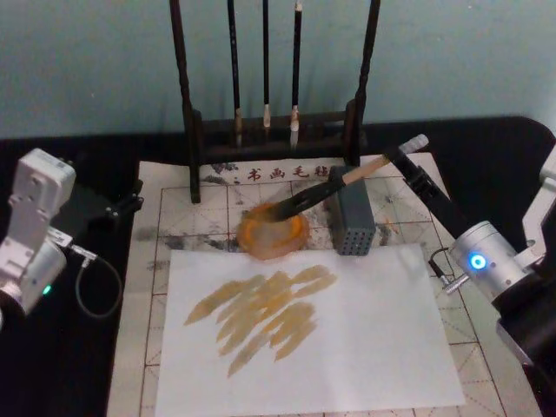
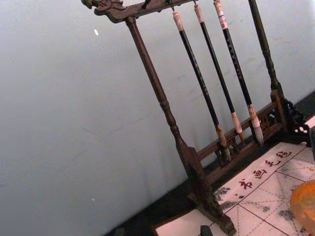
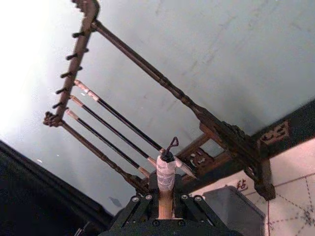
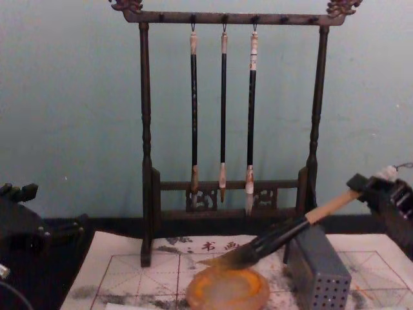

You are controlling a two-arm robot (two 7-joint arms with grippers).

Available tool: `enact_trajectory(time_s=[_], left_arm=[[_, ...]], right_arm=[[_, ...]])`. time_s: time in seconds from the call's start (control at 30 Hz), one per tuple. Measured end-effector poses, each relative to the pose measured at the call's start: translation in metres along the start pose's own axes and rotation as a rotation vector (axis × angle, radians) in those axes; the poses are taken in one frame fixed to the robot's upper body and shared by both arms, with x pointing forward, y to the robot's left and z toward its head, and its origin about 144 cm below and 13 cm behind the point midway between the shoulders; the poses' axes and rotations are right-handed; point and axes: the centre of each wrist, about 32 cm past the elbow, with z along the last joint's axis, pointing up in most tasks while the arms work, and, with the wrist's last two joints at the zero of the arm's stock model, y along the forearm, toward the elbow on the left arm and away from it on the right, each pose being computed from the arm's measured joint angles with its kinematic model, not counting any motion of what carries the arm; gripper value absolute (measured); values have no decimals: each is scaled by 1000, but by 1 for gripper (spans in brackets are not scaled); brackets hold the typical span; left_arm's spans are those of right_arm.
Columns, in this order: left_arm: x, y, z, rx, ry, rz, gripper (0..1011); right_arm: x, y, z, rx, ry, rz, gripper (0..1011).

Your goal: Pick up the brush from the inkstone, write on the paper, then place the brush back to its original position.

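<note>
- Head view: your right gripper reaches in from the lower right and is clamped on the brush near its white-wrapped end, in the upper right of the frame.
- The brush slants down and left across the grey perforated block. Its dark tip lies over the round orange-brown inkstone at centre.
- Tan strokes already mark the plain white sheet lying on the gridded paper, but you have just picked the brush up to write.
- To do it well, lift the brush clear of the inkstone and block. After writing, let go only once the handle rests on the block and the bristles sit in the dish.
- Your left gripper is parked at the left edge. It is open.
- Left wrist view: a carved dark wooden rack crosses the frame, with three thin glossy brushes hanging from it. The inkstone's smooth orange curve shows at the lower right edge.
- Right wrist view: at bottom centre, the black fingers press either side of the smooth tan handle. The white wrap and small cord loop stand above them.
- Chest view: the bristles sit just at the inkstone's far rim, and you cannot tell whether they touch it. The handle passes close above the boxy block.
</note>
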Motion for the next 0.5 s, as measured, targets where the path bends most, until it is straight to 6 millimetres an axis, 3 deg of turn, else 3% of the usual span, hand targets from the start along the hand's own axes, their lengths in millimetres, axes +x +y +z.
enact_trajectory(time_s=[0.5], left_arm=[[0, 0, 0, 0, 0, 0, 1001]], right_arm=[[-14, -23, 20, -17, -82, 89, 175]])
